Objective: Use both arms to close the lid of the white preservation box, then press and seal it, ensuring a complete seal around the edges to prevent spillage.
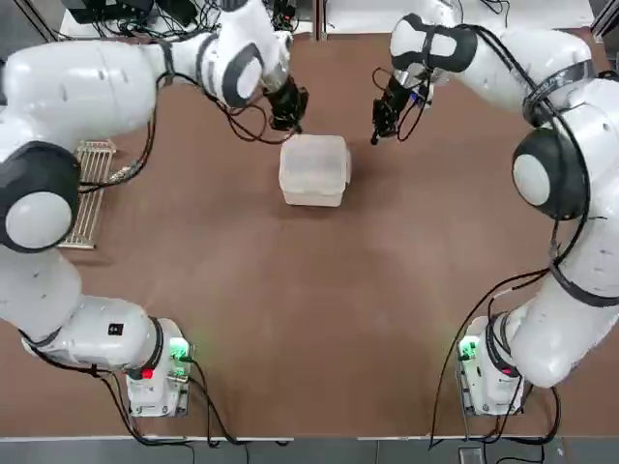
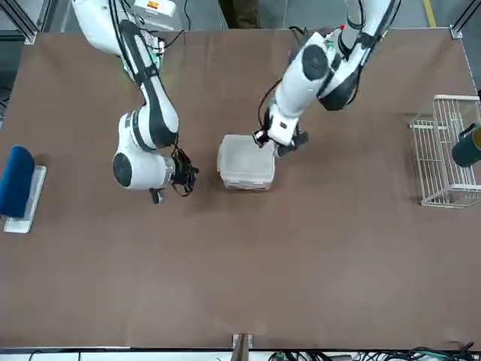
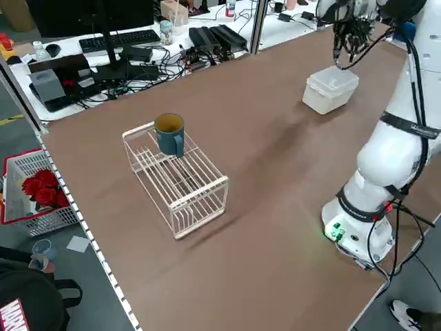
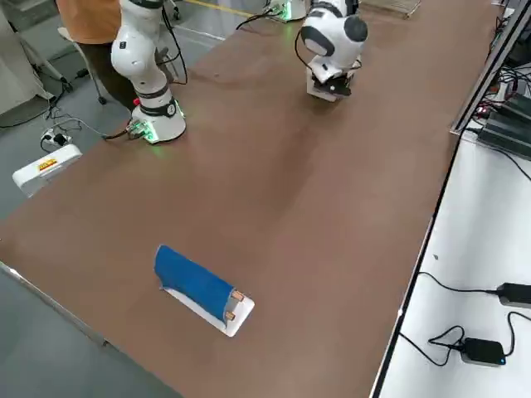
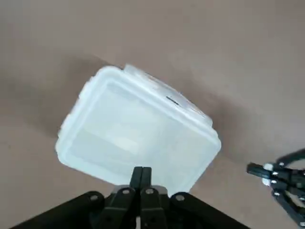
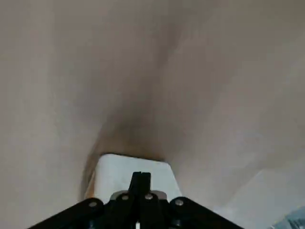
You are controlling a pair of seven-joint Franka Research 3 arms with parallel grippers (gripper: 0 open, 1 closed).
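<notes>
The white preservation box [image 1: 314, 172] stands in the far middle of the table, and its lid [image 5: 138, 129] lies flat on top of it. My left gripper [image 1: 293, 126] is shut and empty. It hovers well above the box's edge [image 5: 119, 177] at its far-left corner. My right gripper [image 1: 375, 138] is also shut and empty. It hangs a short way off the box's right side, apart from it. In the front view the box [image 2: 246, 162] sits between the two arms. Whether the rim is pressed home all round cannot be told.
A white wire rack [image 1: 89, 188] stands at the table's left edge, with a dark teal mug [image 3: 169, 132] on it. A blue-topped tray [image 2: 19, 184] lies far off to my right. A person in orange [image 4: 90, 16] stands beyond the table.
</notes>
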